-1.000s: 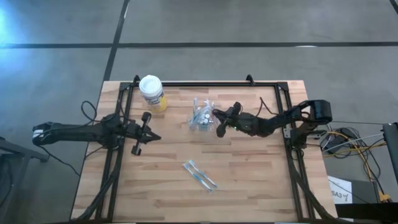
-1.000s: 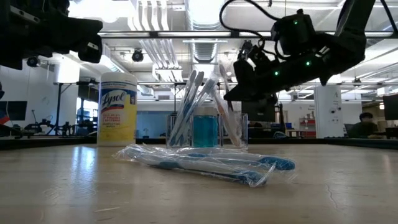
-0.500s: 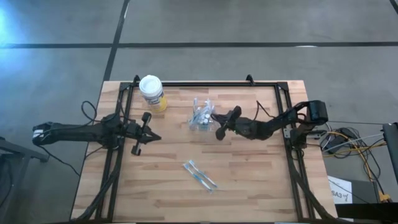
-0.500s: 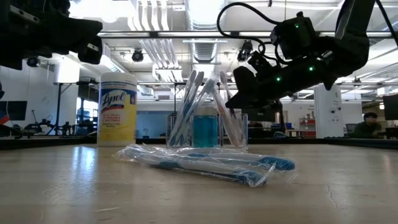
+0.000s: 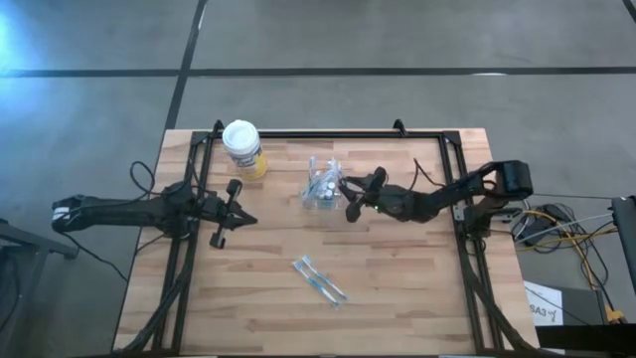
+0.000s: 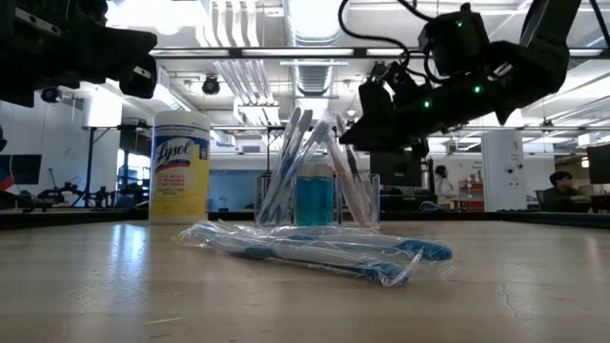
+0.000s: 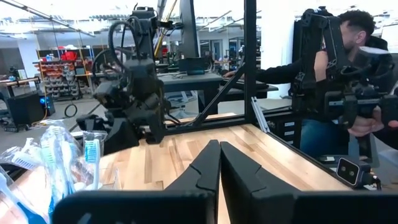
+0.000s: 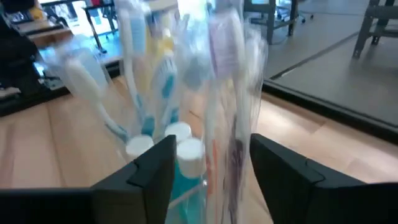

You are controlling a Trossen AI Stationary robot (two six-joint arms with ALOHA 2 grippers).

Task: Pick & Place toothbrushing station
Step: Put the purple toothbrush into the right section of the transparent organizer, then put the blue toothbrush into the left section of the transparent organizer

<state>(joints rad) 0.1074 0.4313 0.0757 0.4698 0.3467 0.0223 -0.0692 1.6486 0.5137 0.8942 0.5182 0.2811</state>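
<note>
The toothbrushing station (image 5: pixel 321 186), a small clear plastic holder filled with slim blue, white and pink toothbrushes and a few white-capped pieces, stands upright on the wooden worktop (image 5: pixel 397 288) near its centre, toward the far edge. The right gripper (image 5: pixel 348 196) is positioned just beside the holder on its right, raised above the worktop surface as the low view shows. Its fingers (image 8: pixel 149 171) stand apart; in the right wrist view the wrapped toothbrushes and white caps fill the gap ahead of them, and nothing is clamped. The left gripper (image 5: pixel 241 219) waits over the left half of the worktop, well apart from the holder, with its fingers (image 7: pixel 205 171) pressed together and empty. A yellow canister with a white lid (image 5: pixel 242 147) stands upright near the far left of the worktop, to the left of the holder. A pair of blue-and-white toothbrushes in clear plastic wrap (image 5: pixel 319 279) lies flat toward the near edge, apart from the holder. In the left wrist view a person (image 7: pixel 339 81) stands beyond the worktop edge.
</note>
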